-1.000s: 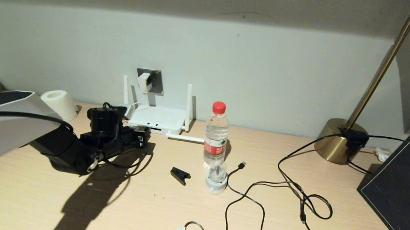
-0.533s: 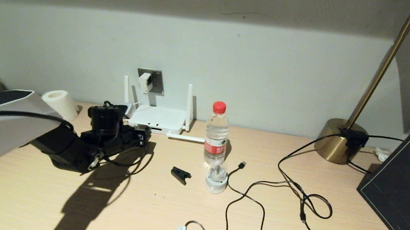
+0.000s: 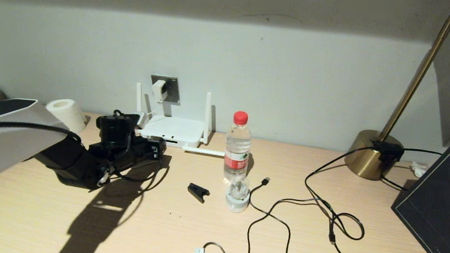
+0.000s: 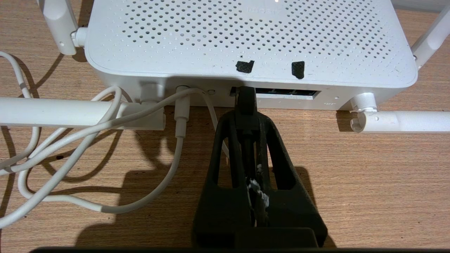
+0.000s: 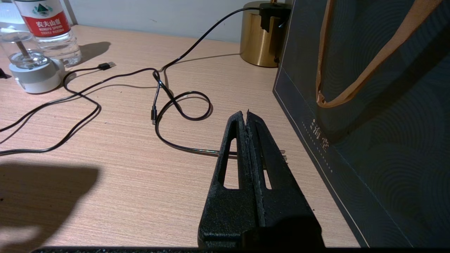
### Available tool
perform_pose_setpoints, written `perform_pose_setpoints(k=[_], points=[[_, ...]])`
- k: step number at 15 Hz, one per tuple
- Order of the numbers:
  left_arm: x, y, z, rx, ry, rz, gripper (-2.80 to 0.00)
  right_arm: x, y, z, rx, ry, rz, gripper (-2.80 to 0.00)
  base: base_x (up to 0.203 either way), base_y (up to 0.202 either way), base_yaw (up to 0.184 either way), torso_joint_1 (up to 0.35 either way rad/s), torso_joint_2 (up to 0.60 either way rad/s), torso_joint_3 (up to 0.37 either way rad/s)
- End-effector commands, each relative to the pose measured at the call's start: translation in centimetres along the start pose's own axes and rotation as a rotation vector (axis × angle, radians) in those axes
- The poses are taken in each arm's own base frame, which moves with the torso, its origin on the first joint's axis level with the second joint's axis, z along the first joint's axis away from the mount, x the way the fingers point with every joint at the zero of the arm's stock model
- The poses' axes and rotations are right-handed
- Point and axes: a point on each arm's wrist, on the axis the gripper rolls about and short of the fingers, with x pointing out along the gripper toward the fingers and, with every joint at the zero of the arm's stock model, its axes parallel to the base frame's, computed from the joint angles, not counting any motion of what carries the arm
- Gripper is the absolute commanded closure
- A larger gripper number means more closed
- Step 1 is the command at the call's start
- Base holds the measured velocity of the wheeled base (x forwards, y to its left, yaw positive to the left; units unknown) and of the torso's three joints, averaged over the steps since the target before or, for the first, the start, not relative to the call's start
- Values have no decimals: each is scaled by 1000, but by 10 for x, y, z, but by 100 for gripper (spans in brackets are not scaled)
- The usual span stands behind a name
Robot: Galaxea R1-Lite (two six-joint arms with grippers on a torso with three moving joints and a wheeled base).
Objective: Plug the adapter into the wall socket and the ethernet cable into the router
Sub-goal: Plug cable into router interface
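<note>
The ethernet cable [image 4: 245,102] plug is held tight in the left tool [image 4: 246,121] at the router [image 4: 246,42]. It should be pushed straight into the dark port. The right tool [image 5: 247,117] is closed, holding nothing.

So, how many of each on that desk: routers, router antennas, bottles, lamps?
Router: 1
Antennas: 4
Bottle: 1
Lamp: 1
Total: 7

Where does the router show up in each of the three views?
Head view: router sits against the wall, left of centre, below the socket.
Left wrist view: router fills the upper part, ports facing the camera.
Right wrist view: not in it.
Shared landmark: the router's antenna lying flat on the desk.
</note>
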Motion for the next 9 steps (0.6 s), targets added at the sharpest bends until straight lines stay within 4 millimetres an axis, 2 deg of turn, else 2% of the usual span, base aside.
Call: perform_pose_setpoints(k=[1, 9], points=[[0, 0, -2, -1, 3, 0, 0, 2, 0, -9, 0, 33, 3, 0, 0, 0, 0, 0, 0, 0], [4, 0, -8, -1, 20, 0, 0, 2, 0, -9, 0, 34, 2, 0, 0, 0, 0, 0, 0, 0]])
